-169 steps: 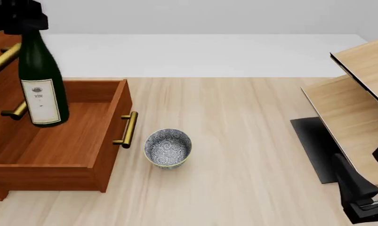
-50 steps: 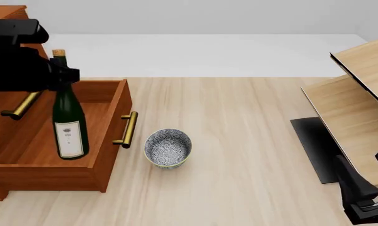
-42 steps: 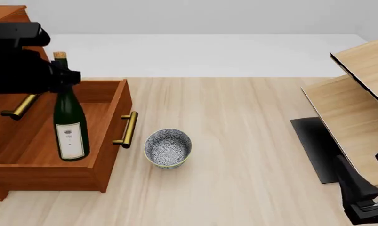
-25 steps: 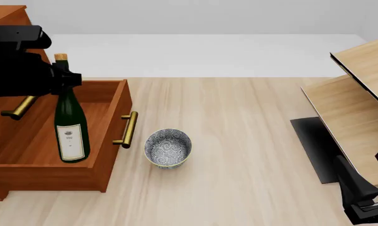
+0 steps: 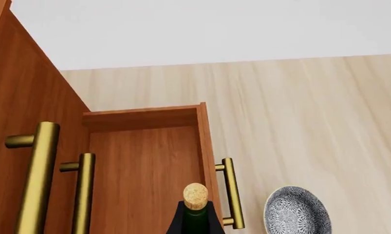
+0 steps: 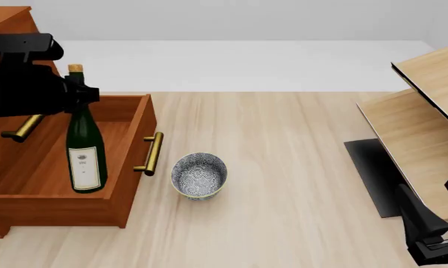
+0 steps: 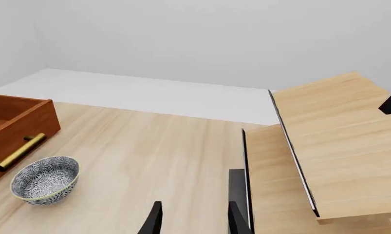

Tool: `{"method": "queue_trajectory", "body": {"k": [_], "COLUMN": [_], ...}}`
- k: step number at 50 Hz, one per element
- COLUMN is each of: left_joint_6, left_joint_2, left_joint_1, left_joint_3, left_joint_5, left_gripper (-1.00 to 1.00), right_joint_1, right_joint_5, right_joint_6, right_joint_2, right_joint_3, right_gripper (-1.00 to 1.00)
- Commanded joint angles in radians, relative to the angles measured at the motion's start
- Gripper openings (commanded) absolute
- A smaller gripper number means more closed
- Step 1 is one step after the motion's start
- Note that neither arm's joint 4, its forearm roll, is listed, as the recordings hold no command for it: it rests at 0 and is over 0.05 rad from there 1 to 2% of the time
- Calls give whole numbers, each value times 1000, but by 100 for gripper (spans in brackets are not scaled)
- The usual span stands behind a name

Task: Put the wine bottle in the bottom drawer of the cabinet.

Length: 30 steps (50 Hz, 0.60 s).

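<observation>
Nearest the camera, well to the right of the patterned bowl (image 6: 199, 175), the right gripper (image 7: 192, 218) rests low at the table's (image 6: 283, 167) near edge, its two fingers standing apart with nothing between them. Beyond it lie the pale slanted panels (image 6: 424, 111), which play no part here.

The bowl sits on the table just in front of the brass handle (image 6: 152, 153) of the bottom drawer (image 6: 97, 201), close to it but not touching. The drawer is pulled out wide, and just left of the bowl, past the drawer front, the wine bottle (image 6: 83, 142) stands upright inside, its base seemingly on the drawer floor, label facing the camera.

Farther back, the left gripper (image 6: 73, 94) sits at the bottle's neck just under the cork (image 5: 195, 192). The fingers are hidden in the front view and show close on either side of the neck in the left wrist view, but I cannot tell whether they are clamped or have let go. Behind stands the cabinet (image 6: 8, 22) with its upper handles.

The likely risk is a topple: a tall, slim bottle held high is top-heavy, and a sideways drag on withdrawal could tip it against the drawer wall or out toward the bowl. Closing the drawer sharply could also knock it over.
</observation>
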<state>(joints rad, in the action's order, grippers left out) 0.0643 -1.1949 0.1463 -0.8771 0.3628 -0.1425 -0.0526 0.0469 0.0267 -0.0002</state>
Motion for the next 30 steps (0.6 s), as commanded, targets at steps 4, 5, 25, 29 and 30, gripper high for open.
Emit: {"method": "queue_trajectory", "body": {"k": [4,5,25,29,30], "left_joint_6": [-2,-3,19,20,15], "left_joint_2": [-43,-46,-129,-145,-152], "left_joint_1": [1,-1,-19,-23,-28], "left_joint_3": [57,59,89,86,84], "left_joint_5": [-33,-36,-133,-149,-152], "left_gripper": [-100,-100,-100,-100,-100], "right_joint_1": [2,2,8,9,10], "right_joint_5": [-3,-3,-9,-8,-7], "right_joint_6": [0,1,1,2,1], "right_joint_2": [-2,-2,-7,-5,-4], "right_joint_3": [0,0,0,0,0], "right_gripper": [100,100,100,100,100]}}
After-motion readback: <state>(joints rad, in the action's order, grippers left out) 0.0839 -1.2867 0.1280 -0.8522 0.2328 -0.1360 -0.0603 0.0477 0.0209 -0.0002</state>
